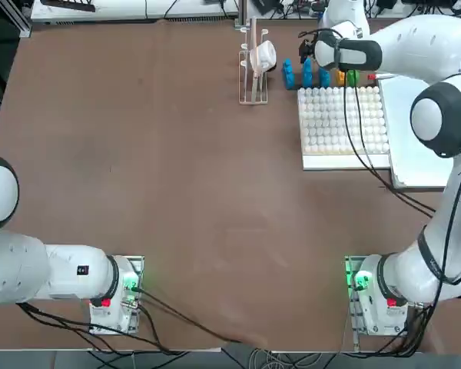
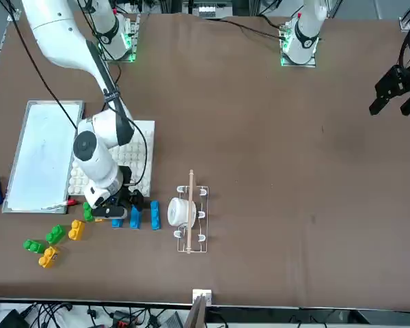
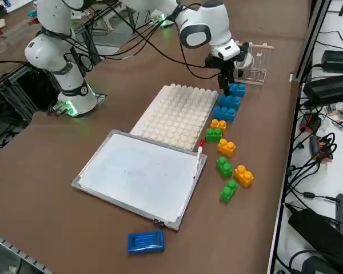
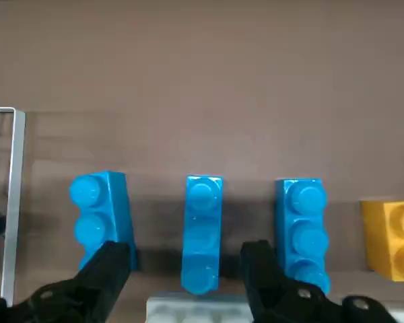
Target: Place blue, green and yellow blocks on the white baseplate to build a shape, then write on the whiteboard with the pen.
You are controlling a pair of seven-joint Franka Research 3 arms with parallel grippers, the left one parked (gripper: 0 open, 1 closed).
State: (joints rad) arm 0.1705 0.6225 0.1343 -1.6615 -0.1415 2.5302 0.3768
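The middle blue block [image 4: 202, 232] of a row of three lies on the table directly between the two open fingers of the right gripper [image 4: 187, 266], which holds nothing. A second blue block [image 4: 99, 219] sits just outside one finger, a third [image 4: 301, 232] just outside the other, each apart from its neighbour. Beyond that third block, a yellow block [image 4: 389, 239] lies near. The white baseplate [image 1: 344, 123] starts just behind the gripper, on the arm's own side of the row, and has no block on it yet. The whiteboard [image 3: 140, 174] lies farther off, on the baseplate's far side from the gripper, with the pen [image 3: 199, 151] at its edge, and more green and yellow blocks [image 3: 228, 165] are scattered beside it.

This looks like the first pick of the building step. The next move seemingly calls for a short descent that keeps the fingers in the gaps beside the middle block, then a squeeze across its narrow sides without nudging its neighbours.
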